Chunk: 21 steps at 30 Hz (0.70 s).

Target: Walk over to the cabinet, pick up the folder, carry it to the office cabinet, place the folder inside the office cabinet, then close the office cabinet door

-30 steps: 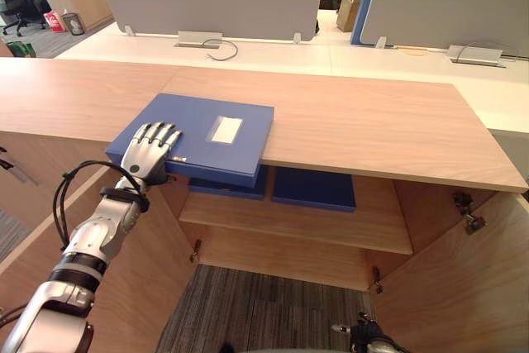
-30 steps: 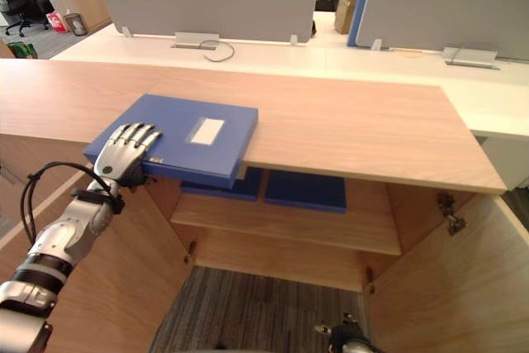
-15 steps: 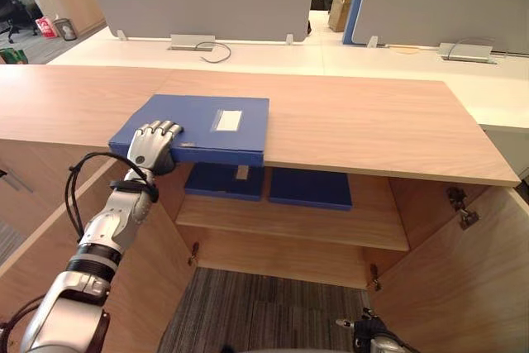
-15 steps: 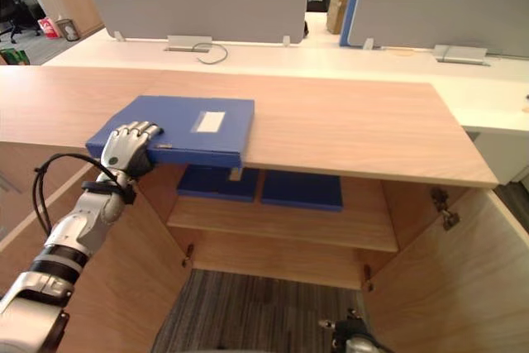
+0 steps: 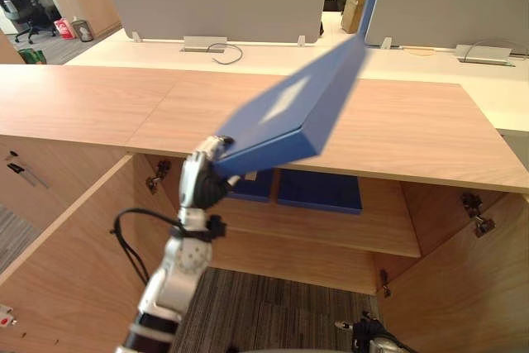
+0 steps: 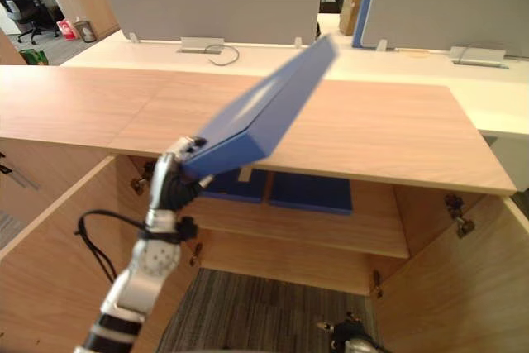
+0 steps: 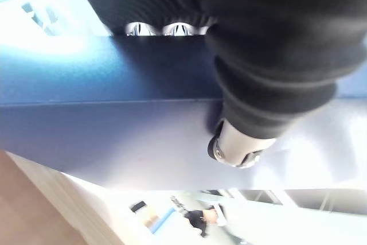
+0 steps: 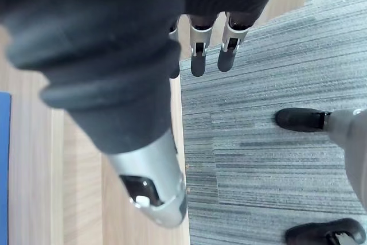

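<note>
The blue folder (image 5: 297, 109) is off the cabinet top and tilts steeply, its far end high over the wood. My left hand (image 5: 198, 179) is shut on its near lower corner, in front of the open cabinet. In the left wrist view my thumb (image 7: 238, 147) presses one face of the folder (image 7: 114, 119), with the fingers curled over the opposite side. My right hand (image 8: 198, 55) hangs low over the carpet with straight fingers, empty; it also shows at the bottom of the left eye view (image 5: 368, 338).
The long wooden cabinet top (image 5: 397, 130) runs across the view. Below it the cabinet stands open, with its doors (image 5: 58, 270) (image 5: 463, 287) swung out on both sides. Two more blue folders (image 5: 318, 192) (image 5: 252, 188) lie on the upper shelf. Desks with grey screens (image 5: 215, 6) stand behind.
My left hand has curled on the folder's near edge and lifted it off the cabinet top, swinging it rightwards and tilting it up. The camera has shifted slightly. The right hand has stayed down.
</note>
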Motion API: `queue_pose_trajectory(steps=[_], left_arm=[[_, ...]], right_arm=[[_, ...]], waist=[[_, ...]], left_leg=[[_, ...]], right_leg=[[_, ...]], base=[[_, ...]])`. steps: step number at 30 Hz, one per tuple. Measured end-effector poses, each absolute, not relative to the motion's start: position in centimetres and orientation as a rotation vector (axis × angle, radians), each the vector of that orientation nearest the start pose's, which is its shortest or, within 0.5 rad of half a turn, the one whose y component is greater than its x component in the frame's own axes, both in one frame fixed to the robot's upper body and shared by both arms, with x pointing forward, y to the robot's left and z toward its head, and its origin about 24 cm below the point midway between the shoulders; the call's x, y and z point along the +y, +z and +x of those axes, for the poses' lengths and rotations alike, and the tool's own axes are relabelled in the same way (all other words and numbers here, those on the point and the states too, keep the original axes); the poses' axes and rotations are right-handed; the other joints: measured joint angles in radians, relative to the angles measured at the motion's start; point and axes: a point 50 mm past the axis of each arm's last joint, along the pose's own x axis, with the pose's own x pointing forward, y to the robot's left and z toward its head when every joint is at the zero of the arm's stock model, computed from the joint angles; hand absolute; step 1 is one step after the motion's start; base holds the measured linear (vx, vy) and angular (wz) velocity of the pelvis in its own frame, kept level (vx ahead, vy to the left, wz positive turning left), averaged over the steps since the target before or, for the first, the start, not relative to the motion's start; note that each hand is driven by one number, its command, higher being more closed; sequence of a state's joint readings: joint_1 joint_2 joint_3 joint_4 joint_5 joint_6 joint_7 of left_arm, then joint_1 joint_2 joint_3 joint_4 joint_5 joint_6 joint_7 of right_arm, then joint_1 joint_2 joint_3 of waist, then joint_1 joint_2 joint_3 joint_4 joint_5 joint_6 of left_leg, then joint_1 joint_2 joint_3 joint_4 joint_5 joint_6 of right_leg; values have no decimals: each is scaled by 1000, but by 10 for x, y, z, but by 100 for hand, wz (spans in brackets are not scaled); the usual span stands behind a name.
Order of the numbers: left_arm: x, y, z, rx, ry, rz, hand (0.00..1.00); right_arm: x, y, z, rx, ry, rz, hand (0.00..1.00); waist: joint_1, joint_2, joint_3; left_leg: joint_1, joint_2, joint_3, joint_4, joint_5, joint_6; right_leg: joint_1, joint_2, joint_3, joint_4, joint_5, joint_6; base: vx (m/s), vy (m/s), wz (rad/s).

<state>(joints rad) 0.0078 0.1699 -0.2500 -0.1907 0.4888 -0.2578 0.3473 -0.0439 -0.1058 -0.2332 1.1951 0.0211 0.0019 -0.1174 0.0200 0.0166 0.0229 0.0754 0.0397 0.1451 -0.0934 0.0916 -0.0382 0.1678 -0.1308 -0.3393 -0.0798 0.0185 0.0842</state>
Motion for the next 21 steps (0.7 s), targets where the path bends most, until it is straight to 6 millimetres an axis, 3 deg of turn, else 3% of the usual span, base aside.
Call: queue_pose_trajectory(steps=[4,8,13,15,19,21], left_arm=[[111,104,216,-507,-80,295,100],[140,94,205,-365,-93,-76,100],[166,98,198,-355,-70,-437,100],[171,105,196,-394,-61,-594,100],[182,107,193,-429,-2,-665,100],[195,97,181,-410,92,-657,100]], right_arm=[[-215,-164,100,1181,-372,5,0],[-212,-168,87,1236,-335,1,0],[-211,-170,82,1260,-330,38,0],[-212,-168,86,1223,-395,128,0],[-217,-161,102,1085,-514,238,0],[-222,-140,123,873,-573,287,0]], waist=[[2,-1,1],[7,-6,3],[23,-18,11],[28,-27,16],[26,-27,15],[11,-26,15]], left_leg=[[-3,1,-10,0,2,2],[-9,1,-14,0,2,2],[-24,1,-14,1,2,3],[-25,0,-5,2,2,3],[-28,2,14,4,3,5],[-23,2,27,1,5,7]], right_leg=[[0,1,-12,4,-5,3],[-5,-4,-12,8,-6,7],[-13,-5,-10,13,-6,8],[-17,-9,-7,21,-6,8],[-41,-11,18,39,-6,8],[-47,-11,24,50,-6,8]], base=[[-33,8,7],[-7,14,3],[0,0,0],[-6,18,-2],[-46,34,-16],[-68,25,-14]])
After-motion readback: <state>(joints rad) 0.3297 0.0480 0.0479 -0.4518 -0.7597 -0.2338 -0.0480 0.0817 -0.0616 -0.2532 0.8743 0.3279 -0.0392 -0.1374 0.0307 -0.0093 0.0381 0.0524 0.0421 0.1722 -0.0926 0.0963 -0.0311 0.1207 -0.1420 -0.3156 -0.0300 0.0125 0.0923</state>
